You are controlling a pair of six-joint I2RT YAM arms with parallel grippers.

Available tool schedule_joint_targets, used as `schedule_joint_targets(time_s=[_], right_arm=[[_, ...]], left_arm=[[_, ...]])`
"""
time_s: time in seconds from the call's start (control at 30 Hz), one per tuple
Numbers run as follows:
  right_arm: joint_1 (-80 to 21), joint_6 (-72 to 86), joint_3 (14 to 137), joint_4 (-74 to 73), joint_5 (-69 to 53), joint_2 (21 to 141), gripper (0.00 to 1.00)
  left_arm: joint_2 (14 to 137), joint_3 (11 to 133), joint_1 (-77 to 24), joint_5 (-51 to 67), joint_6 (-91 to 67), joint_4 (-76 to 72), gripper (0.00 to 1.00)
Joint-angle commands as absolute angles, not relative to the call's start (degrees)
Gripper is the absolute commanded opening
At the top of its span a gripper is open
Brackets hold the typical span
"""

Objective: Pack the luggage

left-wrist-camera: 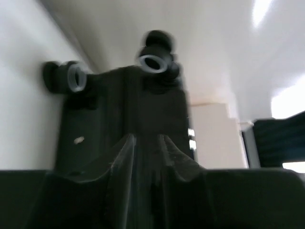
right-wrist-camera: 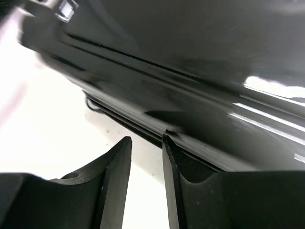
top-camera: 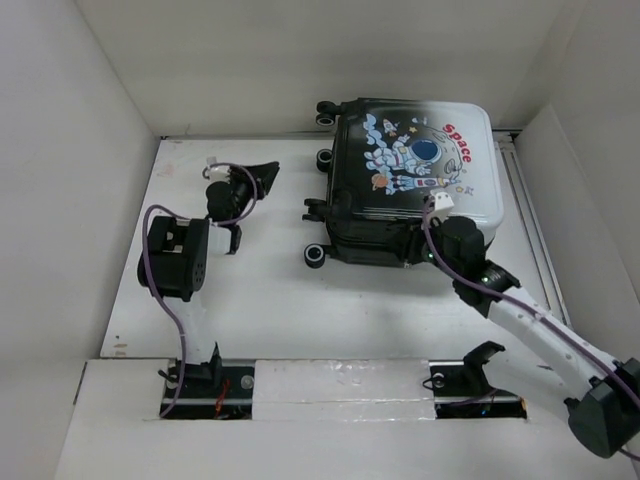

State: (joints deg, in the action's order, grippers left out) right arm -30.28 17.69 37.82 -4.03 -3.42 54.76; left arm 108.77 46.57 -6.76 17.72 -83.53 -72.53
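Top view: the luggage is closed and lying flat at the far right of the table, astronaut and red "Space" print facing up, wheels pointing left. The left gripper is at far left, aimed toward the wheel side and well apart from the case; finger gap unreadable from here. The right gripper is right at the near edge of the case, black on black, so no read on its jaws either. Left wrist: blurred shot looking at the luggage wheel end on, two wheels visible at the top. Left gripper tips show a narrow gap with nothing between them, though dark fingers against the dark shell make it a soft read. Right wrist: right gripper jaws narrow but apart, bare white table visible through the gap, nothing held. The glossy black side of the luggage fills the upper frame. The right-hand finger's tip sits at the shell's lower seam; can't tell whether it touches.
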Motion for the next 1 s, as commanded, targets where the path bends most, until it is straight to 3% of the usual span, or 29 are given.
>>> schedule_joint_targets(time_s=[0.0, 0.07, 0.1, 0.2, 0.5, 0.63, 0.83, 0.97], right_arm=[[-29.71, 17.39, 34.75, -0.43, -4.31, 46.78, 0.38], [-29.71, 19.41, 31.83, -1.93, -3.52, 41.34, 0.43], [-29.71, 19.42, 30.77, -3.06, -5.34, 39.92, 0.43], [-30.23, 20.04, 28.66, -6.14, -6.76, 35.78, 0.48], [-32.70, 19.51, 30.23, -10.72, -6.50, 33.84, 0.52], [-33.22, 19.51, 30.76, -11.34, -5.98, 33.84, 0.54], [-34.98, 21.18, 30.76, -11.34, -7.11, 33.84, 0.54], [-36.39, 22.41, 29.62, -10.29, -5.81, 34.45, 0.54]], left_arm=[[110.20, 56.14, -6.94, 25.55, -77.35, -76.65, 0.27], [113.28, 63.08, -8.25, 25.58, -75.59, -71.93, 0.60], [114.16, 65.72, -8.26, 26.27, -73.76, -69.89, 0.82], [118.64, 76.53, -9.49, 26.89, -72.07, -62.07, 0.95], [137.08, 111.30, -12.65, 27.51, -66.28, -39.49, 0.94], [142.55, 120.92, -13.27, 25.32, -66.44, -32.27, 0.94], [151.59, 135.41, -14.32, 25.22, -71.36, -31.72, 0.94], [154.94, 138.60, -15.55, 24.52, -75.13, -36.20, 0.92]])
